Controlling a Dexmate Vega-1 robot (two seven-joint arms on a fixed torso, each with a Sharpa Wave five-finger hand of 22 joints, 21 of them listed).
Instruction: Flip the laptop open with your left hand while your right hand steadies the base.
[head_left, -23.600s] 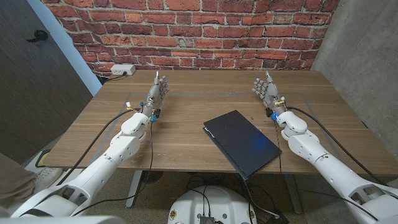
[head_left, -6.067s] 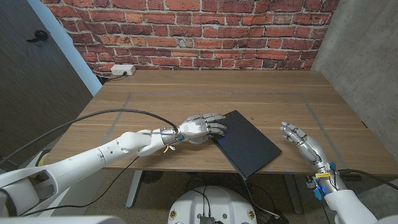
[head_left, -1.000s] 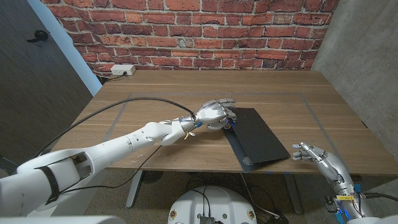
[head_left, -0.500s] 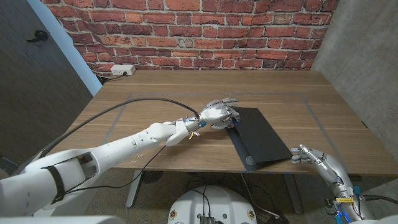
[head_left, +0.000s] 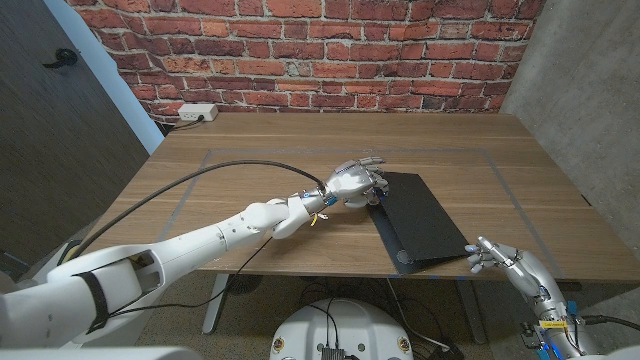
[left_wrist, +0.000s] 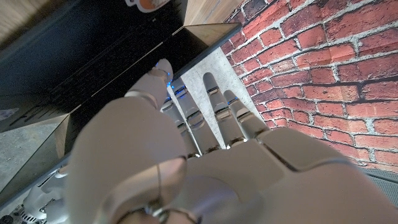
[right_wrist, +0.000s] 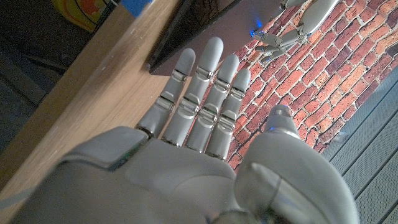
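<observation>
Nearest, the right hand (head_left: 505, 258) sits at the table's (head_left: 250, 160) front edge, fingers (right_wrist: 202, 87) straight and apart, holding nothing, tips just at the laptop's (head_left: 425, 225) near corner. The laptop lies right of centre, its lid partly open. Farther in, the left hand (head_left: 355, 182) curls over the far-left corner; whether it grips the lid I cannot tell. Likely stiff, smooth and fairly heavy, it may slide: lift at the lid's free edge, press the base down.
</observation>
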